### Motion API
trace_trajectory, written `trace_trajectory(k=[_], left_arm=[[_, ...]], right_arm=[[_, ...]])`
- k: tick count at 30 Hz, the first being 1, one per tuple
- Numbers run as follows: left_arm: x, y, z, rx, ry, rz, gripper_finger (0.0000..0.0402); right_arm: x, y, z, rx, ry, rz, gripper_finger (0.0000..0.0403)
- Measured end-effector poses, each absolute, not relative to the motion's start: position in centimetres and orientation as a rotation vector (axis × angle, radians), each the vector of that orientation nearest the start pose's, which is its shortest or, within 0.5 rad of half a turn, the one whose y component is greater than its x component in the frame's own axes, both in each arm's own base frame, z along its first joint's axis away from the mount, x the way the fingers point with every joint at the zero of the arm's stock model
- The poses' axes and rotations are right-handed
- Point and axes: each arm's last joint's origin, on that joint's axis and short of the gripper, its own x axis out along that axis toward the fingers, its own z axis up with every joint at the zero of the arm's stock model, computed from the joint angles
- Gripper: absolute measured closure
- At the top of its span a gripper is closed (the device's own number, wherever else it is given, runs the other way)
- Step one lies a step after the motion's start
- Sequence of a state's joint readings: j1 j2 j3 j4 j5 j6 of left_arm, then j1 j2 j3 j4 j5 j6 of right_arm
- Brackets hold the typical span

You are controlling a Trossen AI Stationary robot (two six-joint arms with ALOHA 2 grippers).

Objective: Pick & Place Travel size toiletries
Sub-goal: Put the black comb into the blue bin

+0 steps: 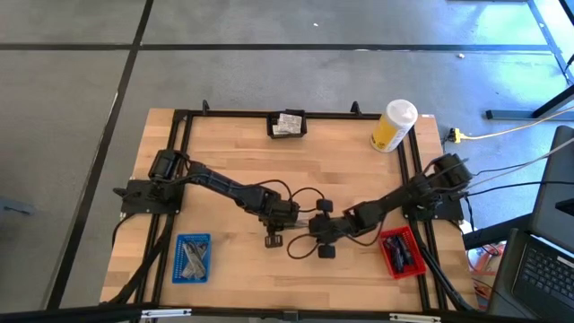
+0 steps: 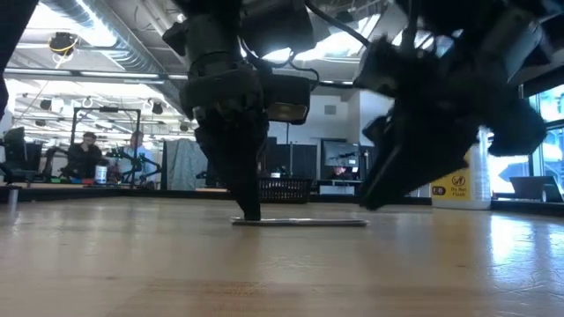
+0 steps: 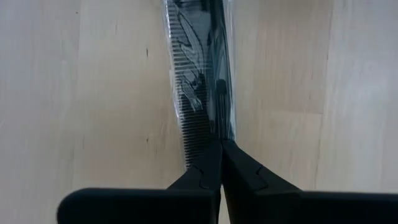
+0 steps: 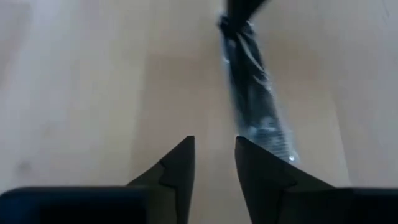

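Wrapped comb (image 3: 198, 93) lies flat on the surface (image 1: 233, 152) at centre: light, stiff, thin, slick film; best pinched at one end. Left tool (image 3: 221, 155) clamps its end. Right tool (image 4: 214, 163) stands parted beside it, empty. Blue tray (image 1: 192, 257) holds grey sticks; red tray (image 1: 401, 252) dark tubes; black bin (image 1: 287, 125) sachets.

arms: two, dark, jointed segments, black base blocks
cables: black, looping loose near both wrists
left hand (image 3: 221, 152): matte black fingers, pointed tips
right hand (image 4: 214, 163): black fingers, stepped inner edges
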State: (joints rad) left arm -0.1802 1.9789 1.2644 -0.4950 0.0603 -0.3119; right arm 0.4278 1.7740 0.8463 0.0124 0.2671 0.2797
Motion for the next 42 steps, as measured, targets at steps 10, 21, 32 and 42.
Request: trace_trajectory(k=[10,21,32,42], left_arm=[[37.8,-6.5,14.1,-0.280,1.245,-0.088,0.0399],[38.0,-6.2,14.1,-0.298,1.231,-0.126,0.0400],[38.0,-6.3,14.1,-0.314,1.236,-0.153,0.0400],[37.9,-6.5,14.2,-0.285,1.235,-0.188,0.0373]], right_arm=[[30.9,11.5,10.9,-0.055,0.901,-0.021,0.0241],[31.5,10.9,10.6,-0.092,0.870,-0.032,0.0271],[31.9,10.9,9.9,-0.047,0.885,0.019,0.0392],[31.9,11.2,10.5,0.009,0.900,0.111,0.0401]])
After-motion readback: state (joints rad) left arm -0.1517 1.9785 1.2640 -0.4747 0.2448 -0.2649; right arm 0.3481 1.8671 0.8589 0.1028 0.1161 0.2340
